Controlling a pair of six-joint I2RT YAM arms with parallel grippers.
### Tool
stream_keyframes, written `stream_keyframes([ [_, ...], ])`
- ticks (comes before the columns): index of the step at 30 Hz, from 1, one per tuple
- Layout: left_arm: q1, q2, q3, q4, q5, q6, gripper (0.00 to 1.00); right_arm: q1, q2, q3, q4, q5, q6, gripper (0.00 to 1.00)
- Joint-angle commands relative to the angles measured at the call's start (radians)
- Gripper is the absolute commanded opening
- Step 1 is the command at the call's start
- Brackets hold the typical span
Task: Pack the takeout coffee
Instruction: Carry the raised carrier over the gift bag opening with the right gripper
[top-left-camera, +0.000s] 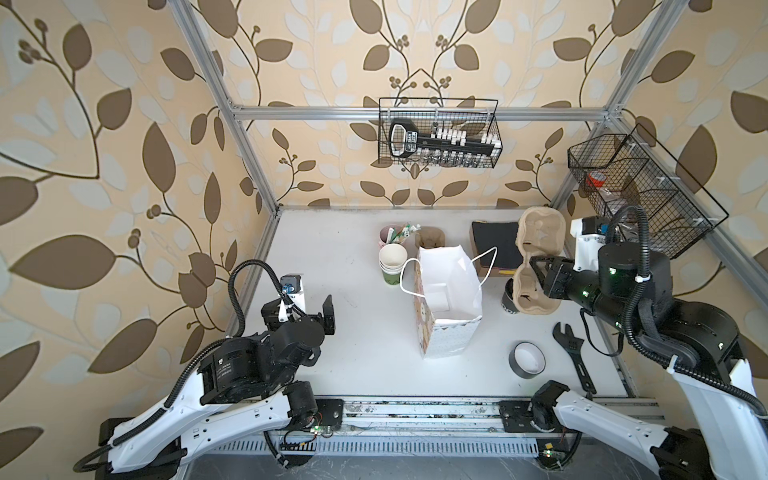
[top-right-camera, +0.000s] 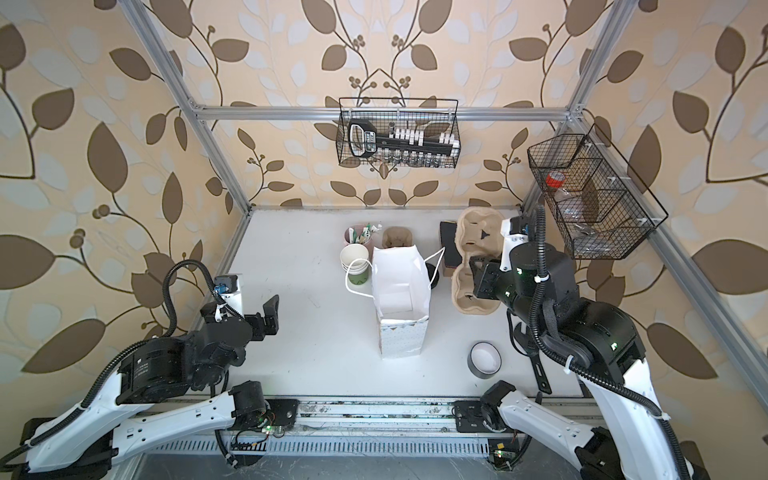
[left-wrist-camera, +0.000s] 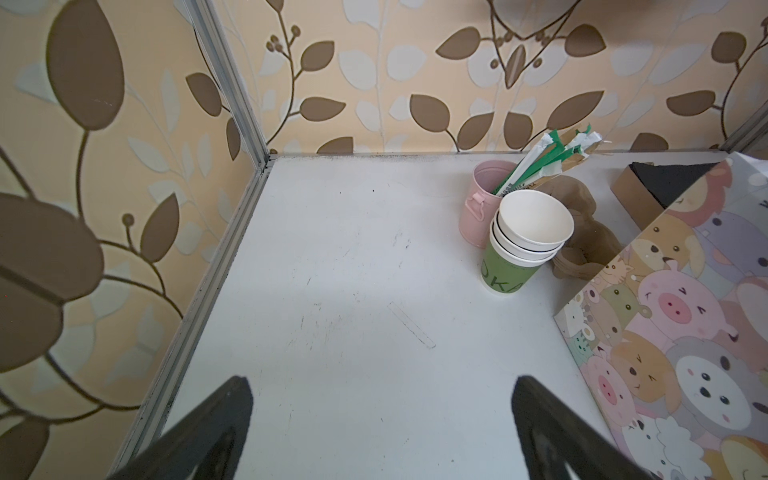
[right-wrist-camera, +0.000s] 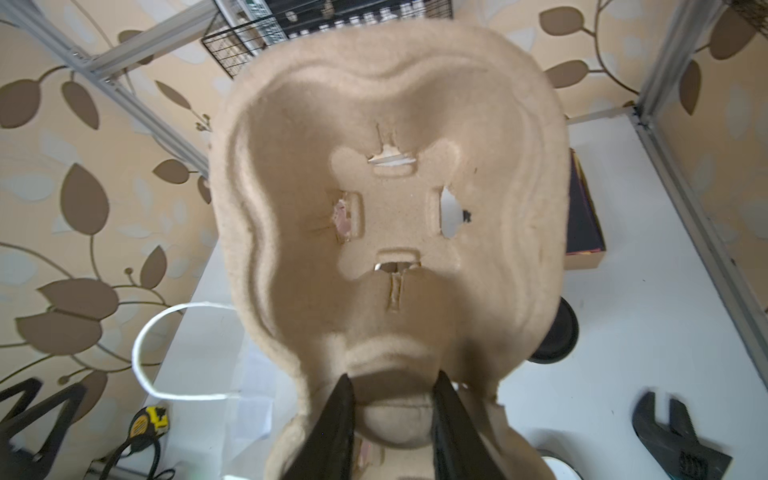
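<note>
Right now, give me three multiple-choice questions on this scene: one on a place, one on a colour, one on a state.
1. Where is the tape roll? A on the table, right of the bag B inside the bag C under the table
2. What colour is the tin of straws? A blue B black C pink
3. The right gripper is: A open, empty B shut on the carrier C shut on the tape roll
Key: A, it lies on the table beside the bag; C, its wall is pink; B, its jaws close on the carrier's waist.
</note>
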Motion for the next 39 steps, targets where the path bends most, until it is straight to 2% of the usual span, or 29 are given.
stream_keyframes([
  [1, 0.013, 0.006, -0.008, 0.014, -0.036, 0.017, 0.99, 0.1, 0.067, 0.081, -0.032, 0.022, 0.035, 0.3],
  [6, 0.018, 0.003, -0.01, 0.008, -0.018, 0.01, 0.99, 0.266, 0.201, 0.197, -0.063, 0.118, 0.057, 0.3],
  [8, 0.018, 0.007, -0.013, -0.001, 0.014, 0.004, 0.99, 0.295, 0.244, 0.218, -0.061, 0.126, 0.059, 0.3],
  [13, 0.018, 0.1, 0.039, -0.122, 0.121, -0.134, 0.99, 0.325, 0.333, 0.238, -0.034, 0.089, 0.055, 0.3],
  [15, 0.018, 0.133, 0.061, -0.176, 0.196, -0.216, 0.99, 0.325, 0.362, 0.241, -0.033, 0.086, 0.051, 0.3],
  [20, 0.018, 0.155, -0.018, -0.099, 0.435, -0.297, 0.99, 0.326, 0.405, 0.235, -0.024, 0.08, 0.052, 0.3],
  [26, 0.019, 0.143, -0.118, -0.032, 0.512, -0.363, 0.99, 0.32, 0.448, 0.23, -0.025, 0.072, 0.054, 0.31],
  [32, 0.021, 0.166, -0.191, 0.028, 0.572, -0.396, 0.99, 0.271, 0.459, 0.173, -0.001, 0.008, 0.059, 0.3],
  [39, 0.024, 0.176, -0.206, 0.046, 0.563, -0.38, 0.99, 0.237, 0.468, 0.119, 0.005, -0.051, 0.061, 0.3],
])
